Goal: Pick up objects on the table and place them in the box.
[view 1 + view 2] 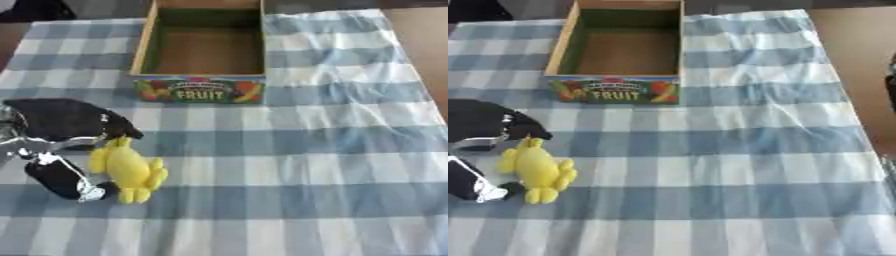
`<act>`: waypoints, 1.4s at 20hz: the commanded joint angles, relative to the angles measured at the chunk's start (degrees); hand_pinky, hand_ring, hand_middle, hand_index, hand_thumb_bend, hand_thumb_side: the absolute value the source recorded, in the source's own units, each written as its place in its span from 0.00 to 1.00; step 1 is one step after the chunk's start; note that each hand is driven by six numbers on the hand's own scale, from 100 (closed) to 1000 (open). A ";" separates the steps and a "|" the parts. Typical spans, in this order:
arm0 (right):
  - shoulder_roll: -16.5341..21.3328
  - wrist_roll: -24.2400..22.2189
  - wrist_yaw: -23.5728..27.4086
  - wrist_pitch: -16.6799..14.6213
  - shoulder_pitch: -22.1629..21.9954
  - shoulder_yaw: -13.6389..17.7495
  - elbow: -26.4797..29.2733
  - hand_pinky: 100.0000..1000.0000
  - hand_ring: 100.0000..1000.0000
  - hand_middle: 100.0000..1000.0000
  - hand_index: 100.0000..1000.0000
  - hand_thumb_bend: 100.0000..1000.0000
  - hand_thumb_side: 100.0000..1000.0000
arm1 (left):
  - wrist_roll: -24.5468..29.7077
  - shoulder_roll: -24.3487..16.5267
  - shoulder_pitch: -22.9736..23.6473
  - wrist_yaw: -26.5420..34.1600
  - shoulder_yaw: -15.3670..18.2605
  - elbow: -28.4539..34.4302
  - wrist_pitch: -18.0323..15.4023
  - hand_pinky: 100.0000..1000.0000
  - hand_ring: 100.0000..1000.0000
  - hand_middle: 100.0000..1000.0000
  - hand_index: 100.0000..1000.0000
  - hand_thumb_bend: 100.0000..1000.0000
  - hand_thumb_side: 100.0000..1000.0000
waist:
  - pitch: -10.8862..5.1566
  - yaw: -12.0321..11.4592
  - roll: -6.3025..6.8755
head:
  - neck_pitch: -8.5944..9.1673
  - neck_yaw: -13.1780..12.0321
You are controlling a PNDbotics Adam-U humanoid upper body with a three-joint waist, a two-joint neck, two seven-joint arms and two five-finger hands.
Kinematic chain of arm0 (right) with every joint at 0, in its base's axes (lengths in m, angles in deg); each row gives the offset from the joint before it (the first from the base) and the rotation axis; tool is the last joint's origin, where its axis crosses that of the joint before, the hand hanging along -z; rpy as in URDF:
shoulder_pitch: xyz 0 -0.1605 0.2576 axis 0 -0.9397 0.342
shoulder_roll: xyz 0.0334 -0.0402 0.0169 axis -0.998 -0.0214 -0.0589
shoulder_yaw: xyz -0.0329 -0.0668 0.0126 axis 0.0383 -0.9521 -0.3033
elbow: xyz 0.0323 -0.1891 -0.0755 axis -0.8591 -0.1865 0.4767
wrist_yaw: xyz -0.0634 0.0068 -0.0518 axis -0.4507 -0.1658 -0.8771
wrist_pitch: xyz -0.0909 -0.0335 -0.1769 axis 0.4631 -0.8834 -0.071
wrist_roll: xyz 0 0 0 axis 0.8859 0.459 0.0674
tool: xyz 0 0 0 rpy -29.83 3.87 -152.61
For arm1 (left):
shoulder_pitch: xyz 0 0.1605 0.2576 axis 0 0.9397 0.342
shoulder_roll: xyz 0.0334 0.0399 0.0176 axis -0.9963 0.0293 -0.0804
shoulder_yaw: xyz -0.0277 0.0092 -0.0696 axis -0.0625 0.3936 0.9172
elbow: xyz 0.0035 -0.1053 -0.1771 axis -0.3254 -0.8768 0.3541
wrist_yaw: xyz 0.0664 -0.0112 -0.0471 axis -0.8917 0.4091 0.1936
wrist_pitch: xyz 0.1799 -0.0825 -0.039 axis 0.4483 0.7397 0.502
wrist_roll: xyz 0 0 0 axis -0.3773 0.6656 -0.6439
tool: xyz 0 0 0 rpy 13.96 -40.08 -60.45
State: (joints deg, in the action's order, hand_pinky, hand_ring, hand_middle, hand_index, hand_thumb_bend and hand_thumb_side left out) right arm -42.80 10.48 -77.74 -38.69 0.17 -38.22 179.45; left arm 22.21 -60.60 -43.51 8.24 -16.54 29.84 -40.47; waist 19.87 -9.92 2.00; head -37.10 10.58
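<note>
Your left hand (61, 145), black with silver joints, is cut off by the left edge of both views, so you see only its palm and fingers. Its fingers and thumb curve round the yellow soft toy with stubby limbs (129, 169): one fingertip touches the toy's top, another lies by its lower left side. The toy is lying on the cloth. The toy's shape is blurred; what creature it is you cannot make out.

The toy sits near the left edge of the table, which is covered by a blue-and-white checked cloth (332, 150). The open cardboard box with a printed fruit label on its front wall (200, 90) stands at the far edge, left of centre, well apart from the toy. Its back wall runs out of the top of the view, and its brown floor shows bare.

Between toy and box you have open cloth, and the whole right half of the table is open too. Bare brown tabletop (859, 60) shows past the cloth's right edge.
</note>
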 commanded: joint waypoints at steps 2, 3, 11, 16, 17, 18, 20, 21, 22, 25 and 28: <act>0.85 -0.08 0.61 0.06 0.50 0.08 1.14 0.65 0.44 0.36 0.67 0.00 0.38 | 0.78 -0.55 -0.95 -0.67 -0.31 -0.69 -1.11 0.88 0.92 0.87 1.00 0.21 0.43 | -0.84 0.08 0.02 | 0.62 -0.24; 0.84 -0.08 0.67 0.07 0.52 0.06 1.14 0.65 0.44 0.36 0.67 0.00 0.38 | 0.94 -0.52 -0.97 -0.74 -0.39 -0.84 -1.32 0.88 0.92 0.87 1.00 0.20 0.42 | -0.83 0.09 0.03 | 0.63 -0.24; 0.57 -0.31 1.10 0.01 0.68 -0.08 1.14 0.65 0.44 0.36 0.67 0.00 0.38 | -1.07 0.16 -0.79 -1.30 -0.87 -3.12 -1.71 0.83 0.87 0.78 0.96 0.09 0.36 | -0.73 0.22 -0.04 | 0.85 -0.39; 0.39 -0.46 1.24 -0.02 0.68 -0.12 1.14 0.65 0.44 0.36 0.67 0.00 0.38 | -2.81 0.98 -0.57 -0.92 -1.19 -4.98 -2.37 0.83 0.87 0.77 0.94 0.09 0.36 | -0.65 0.37 -0.21 | 0.85 -0.51; 0.36 -0.47 1.26 -0.02 0.68 -0.12 1.14 0.65 0.44 0.36 0.67 0.00 0.38 | -2.68 1.21 -0.54 -0.82 -1.24 -5.54 -2.49 0.83 0.86 0.76 0.94 0.09 0.36 | -0.64 0.41 -0.25 | 0.85 -0.53; 0.33 -0.49 1.29 -0.02 0.68 -0.14 1.14 0.65 0.44 0.36 0.67 0.00 0.38 | -2.41 1.45 -0.51 -0.67 -1.31 -6.17 -2.61 0.83 0.86 0.75 0.94 0.10 0.37 | -0.63 0.47 -0.29 | 0.86 -0.56; 0.24 -0.52 1.33 -0.01 0.68 -0.17 1.14 0.65 0.44 0.36 0.67 0.00 0.38 | -1.85 1.90 -0.56 -0.43 -1.30 -7.36 -2.80 0.83 0.86 0.72 0.93 0.11 0.37 | -0.62 0.54 -0.33 | 0.86 -0.63; 0.18 -0.54 1.36 0.00 0.68 -0.18 1.14 0.65 0.44 0.36 0.67 0.00 0.38 | -1.61 2.11 -0.57 -0.34 -1.25 -7.95 -2.87 0.83 0.85 0.71 0.91 0.11 0.37 | -0.61 0.57 -0.35 | 0.87 -0.67; 0.10 -0.56 1.40 0.04 0.68 -0.21 1.14 0.65 0.44 0.36 0.67 0.00 0.38 | -1.47 2.31 -0.54 -0.29 -1.16 -8.52 -2.85 0.83 0.85 0.70 0.90 0.12 0.37 | -0.60 0.60 -0.37 | 0.88 -0.71; -0.08 -0.55 1.45 0.13 0.65 -0.22 1.14 0.65 0.44 0.36 0.67 0.00 0.38 | -1.78 2.64 -0.42 -0.49 -0.89 -9.64 -2.96 0.82 0.84 0.68 0.85 0.12 0.36 | -0.55 0.70 -0.40 | 0.91 -0.78; -0.16 -0.38 1.56 0.12 0.64 -0.21 1.14 0.65 0.44 0.35 0.67 0.00 0.38 | -2.91 2.76 -0.28 -0.96 -0.92 -10.29 -3.56 0.79 0.81 0.62 0.79 0.12 0.35 | -0.51 0.77 -0.39 | 0.81 -0.79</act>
State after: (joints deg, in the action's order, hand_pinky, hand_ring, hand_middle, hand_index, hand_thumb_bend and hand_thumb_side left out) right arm -43.80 9.96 -76.44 -38.65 0.46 -38.69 179.45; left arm 19.43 -56.94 -43.81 7.90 -17.42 20.65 -43.79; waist 20.14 -9.17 1.83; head -36.67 9.94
